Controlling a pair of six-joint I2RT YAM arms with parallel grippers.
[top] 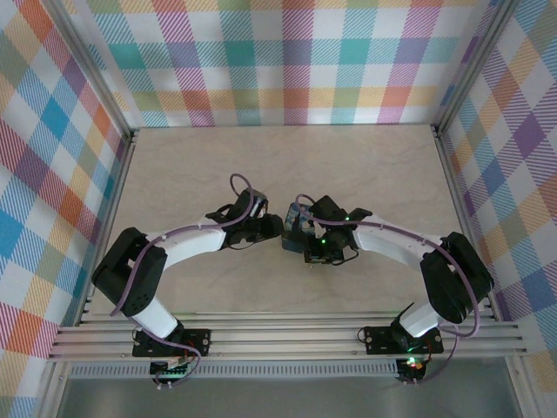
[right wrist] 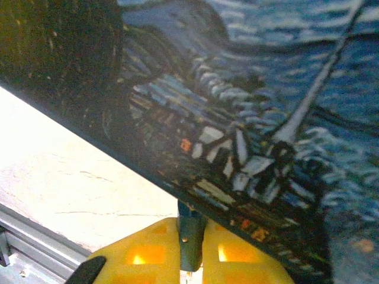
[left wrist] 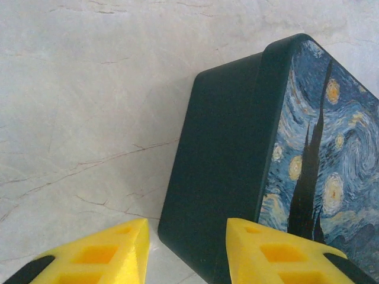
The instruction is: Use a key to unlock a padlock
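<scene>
A dark tin box (top: 294, 231) with a starry night painting on its face lies flat mid-table between both arms. In the left wrist view the box (left wrist: 231, 165) has its lower corner between the yellow fingers of my left gripper (left wrist: 186, 228), which is open, with a gap showing at the left finger (left wrist: 118, 254). My right gripper (right wrist: 191, 228) is shut on a thin dark edge piece (right wrist: 190, 236) under the painted face (right wrist: 237, 106). From above, the left gripper (top: 275, 228) and right gripper (top: 310, 237) flank the box. Padlock and key are hidden.
The pale marble tabletop (top: 287, 165) stretches behind the box. Plaid walls (top: 52, 174) close in the left, back and right sides. Aluminium rails (top: 287, 335) run along the near edge, and a rail (right wrist: 23, 234) shows close below the right gripper.
</scene>
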